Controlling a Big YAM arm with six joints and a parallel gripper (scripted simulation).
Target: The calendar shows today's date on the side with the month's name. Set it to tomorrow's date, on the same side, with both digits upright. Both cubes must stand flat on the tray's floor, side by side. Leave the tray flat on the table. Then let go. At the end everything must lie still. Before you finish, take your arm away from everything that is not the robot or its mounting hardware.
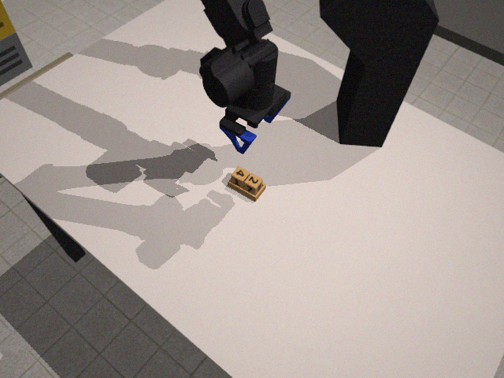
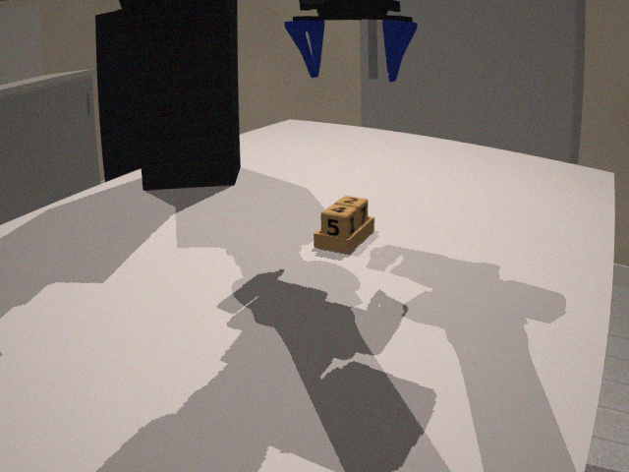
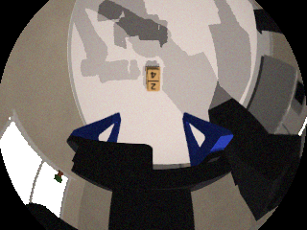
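A small wooden tray (image 1: pixel 242 194) (image 2: pixel 331 244) sits flat on the table with two wooden cubes side by side in it. The left cube (image 1: pixel 239 173) (image 2: pixel 332 226) (image 3: pixel 153 75) has 4 on top, 1 on the long side facing the top camera and 5 on its end. The right cube (image 1: pixel 253 180) (image 2: pixel 351 201) (image 3: pixel 153 86) has 2 on top and 7 on that same long side, so that side reads 17. No month name is legible. My gripper (image 1: pixel 255 137) (image 2: pixel 353 78) (image 3: pixel 152 115) is open and empty, high above the table and clear of the cubes.
A thick black column (image 1: pixel 368 93) (image 2: pixel 170 101) stands on the table, beyond the tray in the top view. Shadows of the arm lie across the table (image 1: pixel 325 264) (image 2: pixel 457 193) around the tray.
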